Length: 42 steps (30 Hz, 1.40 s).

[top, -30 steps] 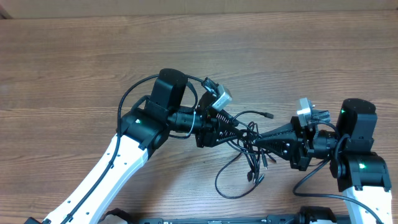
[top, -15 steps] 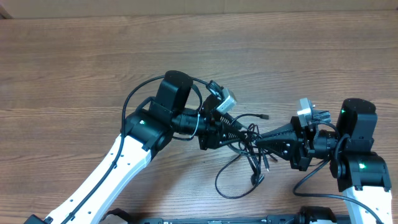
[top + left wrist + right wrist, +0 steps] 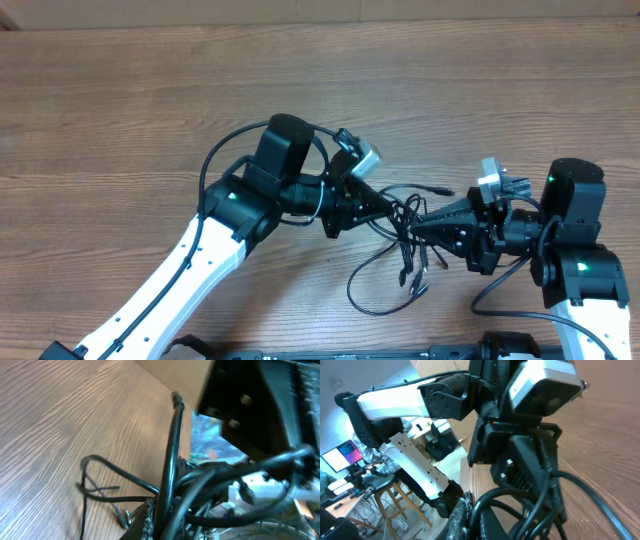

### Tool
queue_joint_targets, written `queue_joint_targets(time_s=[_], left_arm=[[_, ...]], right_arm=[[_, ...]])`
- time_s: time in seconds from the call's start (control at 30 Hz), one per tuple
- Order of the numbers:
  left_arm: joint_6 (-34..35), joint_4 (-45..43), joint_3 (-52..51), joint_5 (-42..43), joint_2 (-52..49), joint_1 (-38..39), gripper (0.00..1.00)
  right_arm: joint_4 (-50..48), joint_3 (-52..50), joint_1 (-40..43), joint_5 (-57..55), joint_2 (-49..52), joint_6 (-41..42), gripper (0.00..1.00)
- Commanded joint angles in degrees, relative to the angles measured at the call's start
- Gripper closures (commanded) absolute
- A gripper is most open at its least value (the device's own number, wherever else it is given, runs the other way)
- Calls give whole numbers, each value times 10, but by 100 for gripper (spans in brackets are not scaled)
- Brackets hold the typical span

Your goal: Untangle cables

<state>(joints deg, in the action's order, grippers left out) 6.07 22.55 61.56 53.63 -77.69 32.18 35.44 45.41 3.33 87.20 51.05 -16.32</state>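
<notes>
- Right claw (image 3: 424,222): jaws drawn together on the knot of cables (image 3: 404,232), which hangs in the air between the two arms.
- Left claw (image 3: 378,208): set into the same knot from the opposite side; strands cross over its jaws, which are shut.
- Outward: a slack loop (image 3: 362,296) and dangling plugs (image 3: 412,282) trail toward the near edge.
- Risk: pulling straight apart would likely cinch the knot tighter; a plug could snag a strand and drag it along.

This looks like a robot lab or workshop. Past the edge of the wooden table (image 3: 120,110) a lit computer screen (image 3: 342,455) glows on a crowded bench, and a wooden stool (image 3: 399,501) stands beside the table.
</notes>
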Motion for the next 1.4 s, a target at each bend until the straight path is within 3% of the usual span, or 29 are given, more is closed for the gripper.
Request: queue_joint_targets(time_s=[0.0, 0.2, 0.37, 0.53, 0.57, 0.6, 0.67, 0.77, 1.0, 1.17, 1.37], left_arm=[[141, 0, 4, -153, -5, -18, 96], [280, 0, 4, -241, -5, -45, 96], [335, 8, 4, -245, -5, -59, 96], [268, 14, 4, -211, -5, -59, 95], [248, 14, 4, -195, -5, -60, 77], [229, 11, 4, -173, -5, -60, 48], [192, -2, 4, -125, -5, -60, 21], [112, -28, 4, -19, -5, -60, 0], [19, -31, 4, 100, -5, -59, 0], [-48, -31, 4, 162, -5, -59, 30], [-53, -31, 4, 165, -5, -59, 22]], right_arm=[[5, 3, -3, 26, -6, -2, 96], [11, 3, -3, 24, -6, -2, 96], [11, 3, -3, 24, -6, -2, 96], [14, 3, -3, 10, -6, -2, 96], [17, 3, -3, 6, -6, -2, 96], [24, 3, -3, 0, -6, -2, 96], [27, 3, -3, -1, -6, -2, 96], [26, 3, -3, -1, -6, -2, 96], [26, 3, -3, 11, -6, -2, 96], [26, 3, -3, 16, -6, -2, 96], [24, 3, -3, 28, -6, -2, 96]])
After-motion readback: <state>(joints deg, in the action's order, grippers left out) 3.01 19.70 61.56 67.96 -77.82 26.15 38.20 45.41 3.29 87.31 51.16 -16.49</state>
